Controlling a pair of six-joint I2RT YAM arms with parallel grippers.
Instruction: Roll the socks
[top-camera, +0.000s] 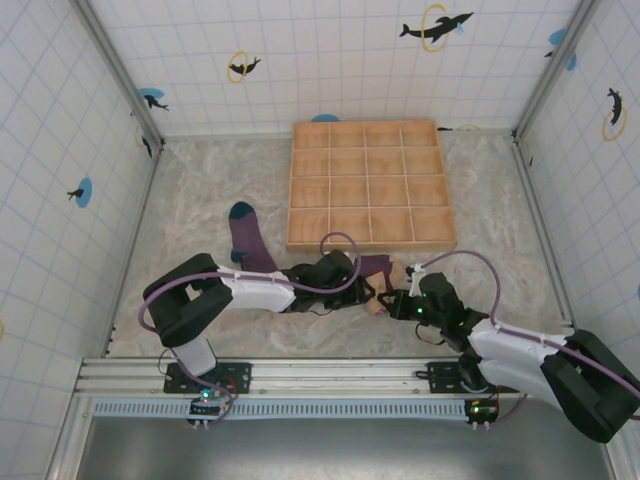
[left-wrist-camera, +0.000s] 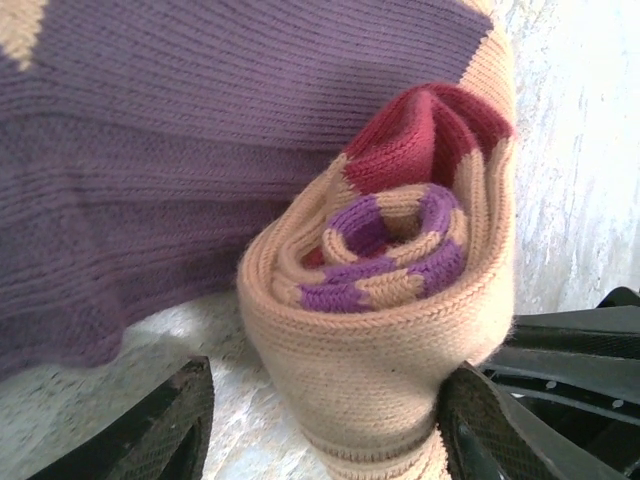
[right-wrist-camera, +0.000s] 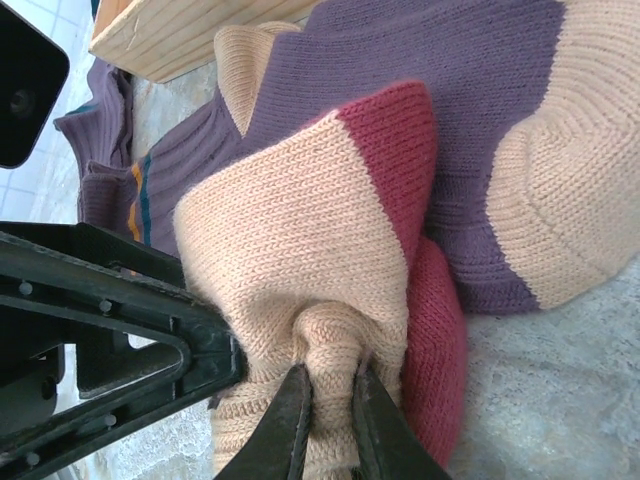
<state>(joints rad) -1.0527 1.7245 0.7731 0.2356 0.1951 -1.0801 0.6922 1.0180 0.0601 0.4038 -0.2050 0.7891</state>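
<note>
Tan sock, dark-red cuff: rolled into a coil on the table, just in front of the wooden grid tray, against the purple tan-toed sock. Left gripper: jaws apart, either side of the roll, not clamped. Right gripper: pinched tight on a fold of the tan sock. Teal-toed purple sock: lying flat, further left.

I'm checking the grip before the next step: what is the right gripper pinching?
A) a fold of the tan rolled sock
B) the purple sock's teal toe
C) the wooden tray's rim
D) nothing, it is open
A: in the right wrist view the right gripper is shut on a bunched fold of the tan rolled sock.
</note>
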